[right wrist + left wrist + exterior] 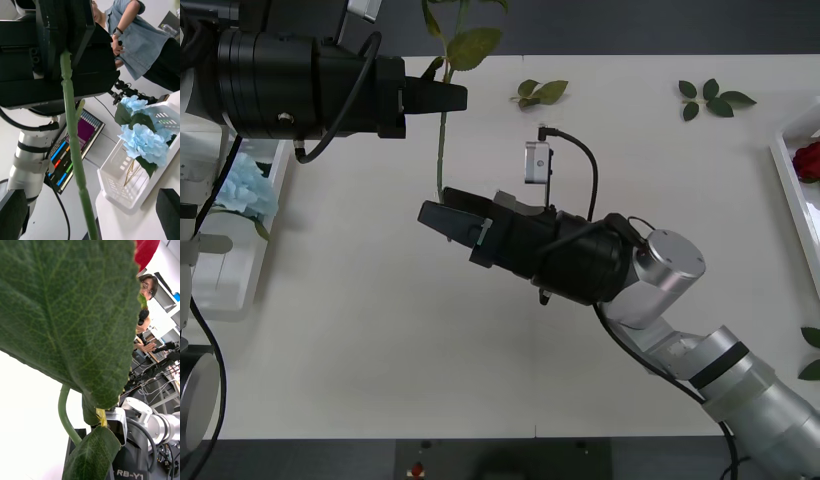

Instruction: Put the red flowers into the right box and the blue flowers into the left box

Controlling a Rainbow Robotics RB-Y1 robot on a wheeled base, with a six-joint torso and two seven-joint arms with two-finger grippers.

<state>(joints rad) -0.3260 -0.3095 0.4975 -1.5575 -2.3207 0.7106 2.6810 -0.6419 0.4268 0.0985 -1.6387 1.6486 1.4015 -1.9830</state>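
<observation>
White table (380, 330) | L end effector (442, 97) grips red flower stem (441, 150) | R end effector (442, 218) open at stem base

Black housings are covering both wrists, with black cables looping off them. The right arm (700, 370) is showing silver joints, banded black, and its gripper housing is bearing "RB-Y1" lettering (129, 473).

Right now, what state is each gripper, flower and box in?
left gripper: shut on the held rose's stem.
right gripper: open, fingers either side of that stem.
held rose: stem gripped by left gripper alone.
blue flowers: lying in left box.
second red rose: inside right box.
</observation>
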